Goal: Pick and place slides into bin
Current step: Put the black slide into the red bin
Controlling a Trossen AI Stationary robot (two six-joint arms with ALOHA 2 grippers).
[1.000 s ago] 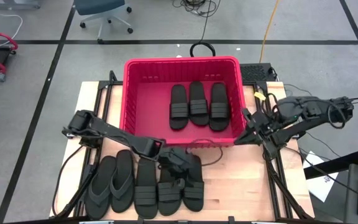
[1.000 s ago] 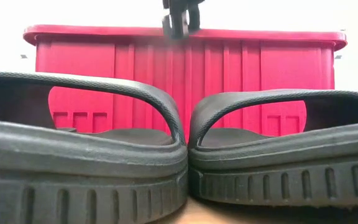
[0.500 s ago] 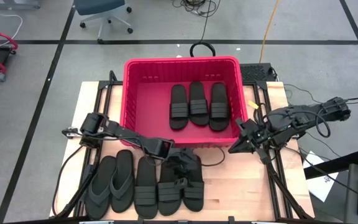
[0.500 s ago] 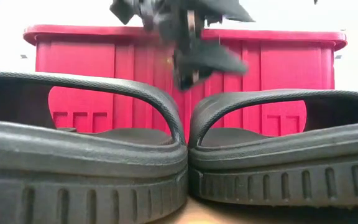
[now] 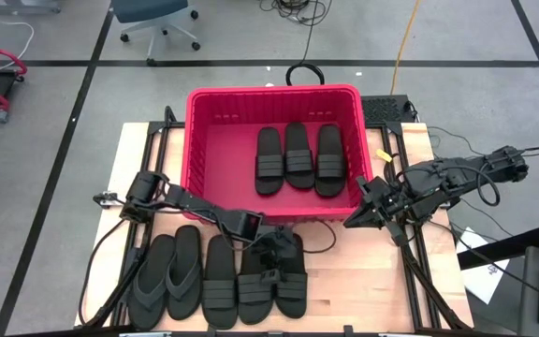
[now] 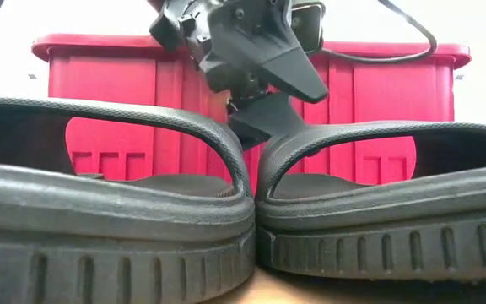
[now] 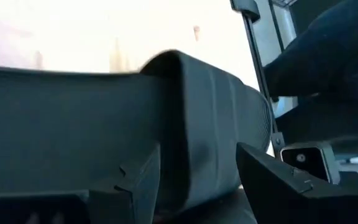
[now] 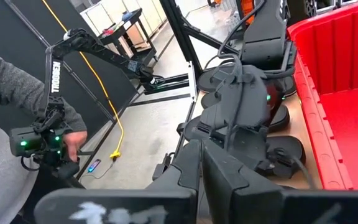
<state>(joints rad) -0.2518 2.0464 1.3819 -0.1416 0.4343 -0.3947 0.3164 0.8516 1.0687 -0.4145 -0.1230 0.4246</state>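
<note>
Three black band slides (image 5: 299, 157) lie flat on the floor of the red bin (image 5: 195, 140) at the table's far side. Two flip-flops (image 5: 167, 279) and three band slides (image 5: 218, 279) lie side by side on the table near the front edge. My left gripper (image 5: 274, 251) is open and low over the rightmost slide (image 5: 293, 281). Its fingers (image 7: 142, 186) stand on either side of that slide's ribbed strap (image 7: 210, 112), near the strap's left end (image 6: 264, 148). My right gripper (image 5: 352, 223) is shut and empty beside the bin's near right corner. My left gripper comes at the rightmost slide's strap (image 7: 197, 143) from above, slanting from the table's left, with one finger on each side of the band. I cannot tell whether the fingers touch it. The slide lies flat on the table.
The bin's near wall (image 6: 395, 93) stands just behind the row of slides. A black cable (image 5: 324, 229) on my left gripper loops in the air above the table. A person (image 8: 17, 124) beyond the table's near edge holds a small dark arm.
My left gripper has come down and slightly toward the table's right and near edges, onto the rightmost slide's strap. My right gripper has drawn a little toward the near edge, away from the bin's right wall, then kept still. The slides have not moved.
</note>
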